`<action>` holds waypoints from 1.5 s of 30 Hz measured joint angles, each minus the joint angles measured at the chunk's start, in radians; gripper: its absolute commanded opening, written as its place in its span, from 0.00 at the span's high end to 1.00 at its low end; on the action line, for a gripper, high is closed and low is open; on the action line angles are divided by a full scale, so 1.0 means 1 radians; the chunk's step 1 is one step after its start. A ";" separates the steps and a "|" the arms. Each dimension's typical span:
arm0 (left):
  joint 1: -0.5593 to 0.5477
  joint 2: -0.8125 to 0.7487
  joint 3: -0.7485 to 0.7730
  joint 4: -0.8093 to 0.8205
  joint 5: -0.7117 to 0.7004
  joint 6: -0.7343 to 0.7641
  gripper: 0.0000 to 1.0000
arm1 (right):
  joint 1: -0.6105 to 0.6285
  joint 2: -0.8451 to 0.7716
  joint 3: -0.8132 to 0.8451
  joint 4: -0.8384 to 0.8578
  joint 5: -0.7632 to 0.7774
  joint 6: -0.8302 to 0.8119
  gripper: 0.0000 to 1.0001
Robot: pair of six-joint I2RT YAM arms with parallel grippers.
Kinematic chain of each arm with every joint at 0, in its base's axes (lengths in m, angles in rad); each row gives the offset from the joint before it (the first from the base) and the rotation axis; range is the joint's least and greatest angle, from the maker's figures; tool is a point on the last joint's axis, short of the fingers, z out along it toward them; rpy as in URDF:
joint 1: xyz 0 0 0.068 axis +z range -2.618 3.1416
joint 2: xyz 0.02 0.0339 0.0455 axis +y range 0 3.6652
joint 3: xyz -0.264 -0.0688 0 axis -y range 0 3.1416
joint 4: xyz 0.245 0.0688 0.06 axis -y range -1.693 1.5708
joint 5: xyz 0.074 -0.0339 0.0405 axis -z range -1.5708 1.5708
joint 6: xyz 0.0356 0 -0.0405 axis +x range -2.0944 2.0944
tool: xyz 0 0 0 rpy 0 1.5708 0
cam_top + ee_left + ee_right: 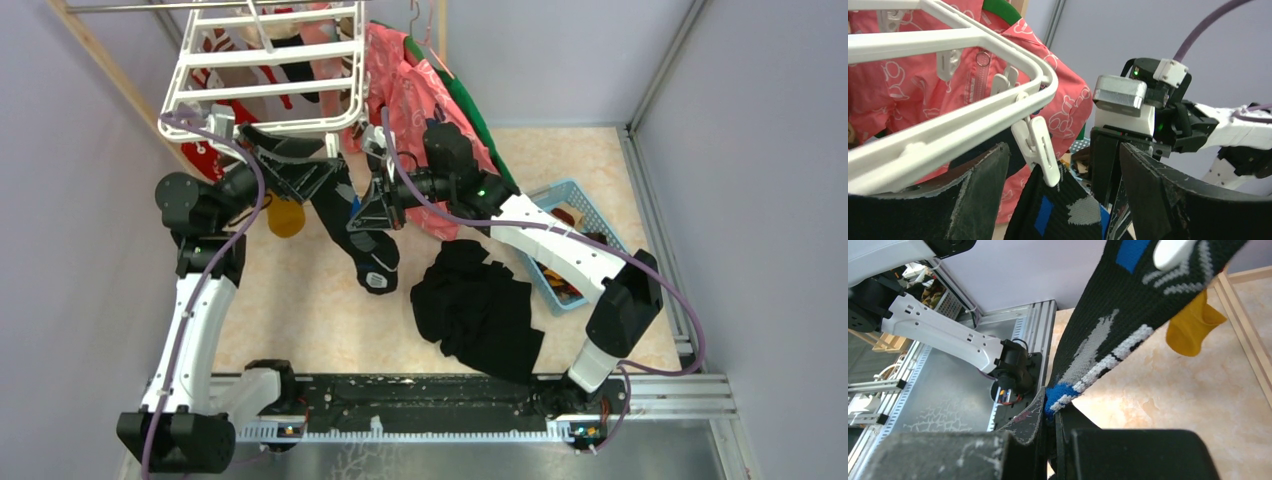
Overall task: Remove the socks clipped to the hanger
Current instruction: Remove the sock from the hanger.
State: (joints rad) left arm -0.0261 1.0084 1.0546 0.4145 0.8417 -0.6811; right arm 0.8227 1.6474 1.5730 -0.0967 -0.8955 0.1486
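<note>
The white hanger (262, 88) hangs at the back left with red, black and pale pink socks (300, 50) clipped under it. From a corner clip (1040, 150) hangs a dark patterned sock (352, 240), and a mustard sock (285, 217) dangles beside it. My left gripper (1063, 155) is open, with one finger on each side of that clip and the dark sock's cuff (1063, 210). Lower down, my right gripper (1053, 407) is shut on the same sock's blue and white edge (1060, 394), and the sock stretches taut up to the clip. In the top view the two grippers sit close together, left (333, 178) and right (372, 215).
A pink printed shirt (415, 110) and a green garment (478, 118) hang right of the hanger, close behind my right arm. A black cloth heap (480, 310) lies on the table, and a blue basket (565, 245) stands at the right. A wooden post (110, 75) slants at the left.
</note>
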 measured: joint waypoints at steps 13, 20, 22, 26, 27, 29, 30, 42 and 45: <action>0.000 -0.084 -0.069 0.006 -0.003 0.104 0.06 | 0.000 0.000 0.000 -0.011 0.000 -0.022 1.00; 0.001 -0.052 -0.095 0.096 -0.005 0.089 0.19 | 0.000 0.000 0.000 -0.016 -0.015 -0.026 1.00; 0.001 -0.026 -0.102 0.142 -0.005 0.064 0.22 | 0.000 0.000 0.000 -0.015 -0.019 -0.026 1.00; 0.001 0.016 -0.106 0.213 -0.004 0.010 0.25 | 0.000 0.000 0.000 -0.015 -0.024 -0.026 1.00; 0.001 0.024 -0.106 0.229 -0.003 -0.006 0.25 | 0.000 0.000 0.000 -0.015 -0.025 -0.026 1.00; 0.001 0.033 -0.106 0.253 -0.003 -0.027 0.27 | 0.000 0.000 0.000 -0.015 -0.027 -0.026 1.00; 0.001 0.037 -0.106 0.264 -0.003 -0.039 0.27 | 0.000 0.000 0.000 -0.015 -0.029 -0.026 1.00; 0.001 -0.014 -0.122 0.220 -0.020 -0.029 0.17 | 0.000 0.000 0.000 -0.024 -0.039 -0.025 1.00; 0.001 -0.054 -0.123 0.142 -0.029 0.032 0.15 | 0.000 0.000 0.000 -0.023 -0.038 -0.026 1.00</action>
State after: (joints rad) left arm -0.0254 0.9543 0.9318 0.5560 0.8127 -0.6491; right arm 0.8227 1.6474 1.5730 -0.1192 -0.9333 0.1230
